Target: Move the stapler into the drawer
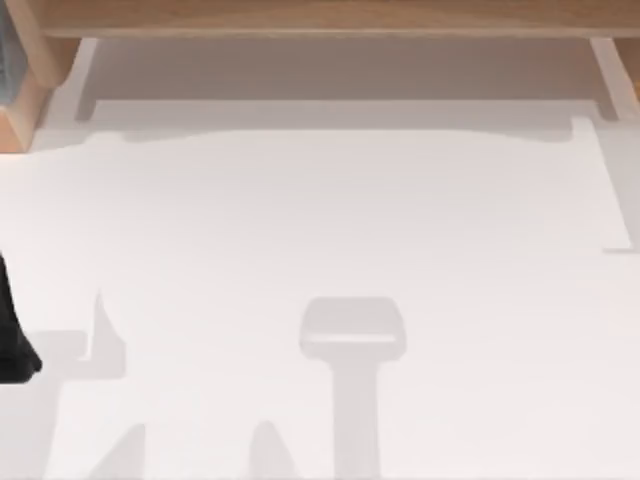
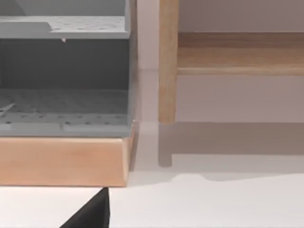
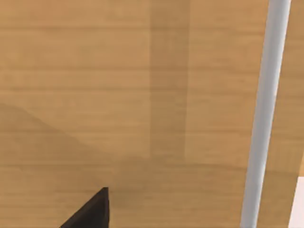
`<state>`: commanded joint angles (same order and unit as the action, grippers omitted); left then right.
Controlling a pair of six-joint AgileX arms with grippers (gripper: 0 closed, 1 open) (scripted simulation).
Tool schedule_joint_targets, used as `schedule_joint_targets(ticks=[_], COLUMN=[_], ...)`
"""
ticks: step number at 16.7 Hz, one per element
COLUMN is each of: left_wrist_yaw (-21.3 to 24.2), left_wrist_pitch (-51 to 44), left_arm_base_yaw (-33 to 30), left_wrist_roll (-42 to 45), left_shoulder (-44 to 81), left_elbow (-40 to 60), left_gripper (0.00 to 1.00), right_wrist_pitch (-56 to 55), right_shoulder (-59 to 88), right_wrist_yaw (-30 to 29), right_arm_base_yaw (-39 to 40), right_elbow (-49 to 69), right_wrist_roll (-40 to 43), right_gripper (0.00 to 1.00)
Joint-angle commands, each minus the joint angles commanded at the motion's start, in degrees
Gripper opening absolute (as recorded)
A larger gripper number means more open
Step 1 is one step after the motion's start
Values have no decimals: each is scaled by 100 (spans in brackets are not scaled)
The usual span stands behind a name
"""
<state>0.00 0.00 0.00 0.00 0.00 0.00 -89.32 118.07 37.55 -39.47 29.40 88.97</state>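
Note:
The stapler is out of view. Close in front of the right wrist camera is a wooden panel (image 3: 118,95) crossed by a pale grey bar (image 3: 266,109) like a handle; I cannot tell whether it is the drawer's front. One black fingertip (image 3: 92,211) of my right gripper shows before that panel. My left arm (image 1: 12,335) is a dark shape at the table's left edge. One black fingertip (image 2: 92,213) of its gripper shows over the white table, near a wooden base.
A grey perforated organiser (image 2: 64,80) stands on a wooden base (image 2: 61,159) at the back left. Beside it rises a wooden post (image 2: 167,61) carrying a shelf (image 2: 240,52). That wooden shelf (image 1: 320,15) runs along the table's (image 1: 320,220) far edge.

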Motion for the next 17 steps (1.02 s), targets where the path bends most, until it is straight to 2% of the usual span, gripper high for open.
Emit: schedule_joint_targets(ticks=[1,14,17], left_wrist_yaw=[0,0,0], left_wrist_pitch=[0,0,0], left_arm_base_yaw=[0,0,0], left_wrist_roll=[0,0,0], left_shoulder=[0,0,0], left_elbow=[0,0,0], left_gripper=[100,100,100], right_wrist_pitch=[0,0,0], right_shoulder=[0,0,0], right_wrist_yaw=[0,0,0], right_arm_base_yaw=[0,0,0], right_elbow=[0,0,0], right_wrist_roll=[0,0,0], right_gripper=[100,2,0])
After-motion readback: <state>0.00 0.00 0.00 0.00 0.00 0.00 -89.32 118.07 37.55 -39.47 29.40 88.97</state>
